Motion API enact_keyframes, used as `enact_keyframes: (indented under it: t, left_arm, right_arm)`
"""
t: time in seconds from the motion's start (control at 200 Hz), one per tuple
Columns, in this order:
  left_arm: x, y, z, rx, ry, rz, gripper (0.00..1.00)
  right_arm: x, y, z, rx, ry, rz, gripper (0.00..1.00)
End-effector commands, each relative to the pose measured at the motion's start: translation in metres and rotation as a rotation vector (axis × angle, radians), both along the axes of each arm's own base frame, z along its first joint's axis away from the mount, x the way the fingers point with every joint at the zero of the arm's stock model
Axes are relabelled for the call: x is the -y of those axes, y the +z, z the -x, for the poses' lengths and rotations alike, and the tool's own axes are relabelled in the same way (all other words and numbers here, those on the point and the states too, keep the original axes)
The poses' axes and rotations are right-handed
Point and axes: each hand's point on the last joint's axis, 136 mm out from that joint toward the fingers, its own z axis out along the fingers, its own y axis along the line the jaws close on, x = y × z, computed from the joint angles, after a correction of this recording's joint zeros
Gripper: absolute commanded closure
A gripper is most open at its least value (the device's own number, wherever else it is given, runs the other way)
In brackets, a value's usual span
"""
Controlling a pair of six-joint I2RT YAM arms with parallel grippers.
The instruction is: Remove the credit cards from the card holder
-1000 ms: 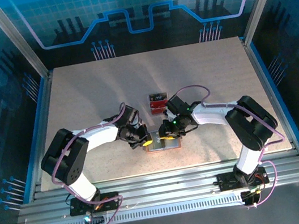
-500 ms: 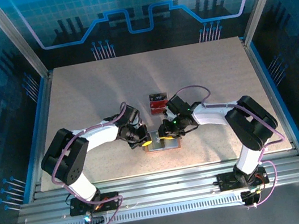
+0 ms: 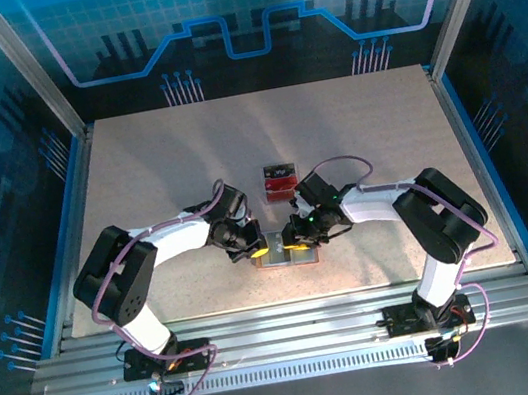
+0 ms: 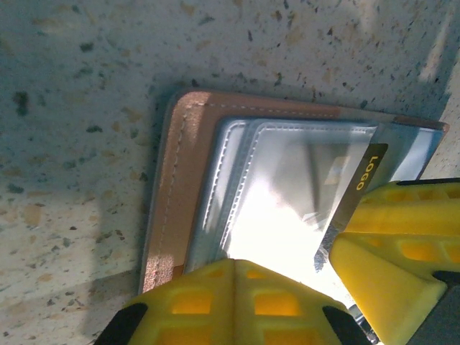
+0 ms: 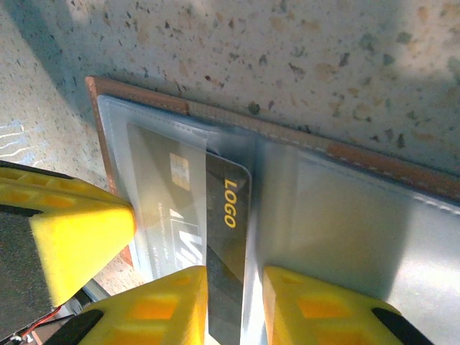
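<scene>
The card holder (image 4: 180,187) is lying open toward six o'clock on the table (image 3: 139,178), the clenched left gripper (image 4: 231,269) pressing its nine-o'clock side while the right gripper (image 5: 233,277) is closing on the dark card (image 5: 228,208) half out of its sleeve — so a skewed pull or slipping hold-down is risking the card jamming and dragging the holder along.

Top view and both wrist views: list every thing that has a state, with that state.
Tan-brown bifold leather card holder: open flat on the table, pale inside up.
Dark thin card printed LOGO: partly pulled out of the holder.
Small pile of red cards: out, on the table beyond the holder.
Left gripper: shut, at the holder's edge.
Right gripper: partly open around the dark card.
</scene>
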Motion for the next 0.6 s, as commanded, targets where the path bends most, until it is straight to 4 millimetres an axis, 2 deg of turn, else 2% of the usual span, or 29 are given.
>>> enact_keyframes:
  t: [0.0,0.23,0.595]
  left_arm:
    - [-0.007,-0.012,0.009,-0.038,-0.021,-0.064,0.99]
    - [-0.007,-0.012,0.011,-0.039,-0.023,-0.073,0.99]
    - [-0.007,-0.011,0.012,-0.040,-0.029,-0.085,0.99]
  right_arm:
    - [0.004,-0.010,0.002,-0.028,-0.015,-0.011,0.73]
    - [-0.001,-0.004,0.000,-0.021,-0.041,-0.104,0.75]
    - [0.002,0.006,-0.002,0.002,-0.054,-0.128,0.79]
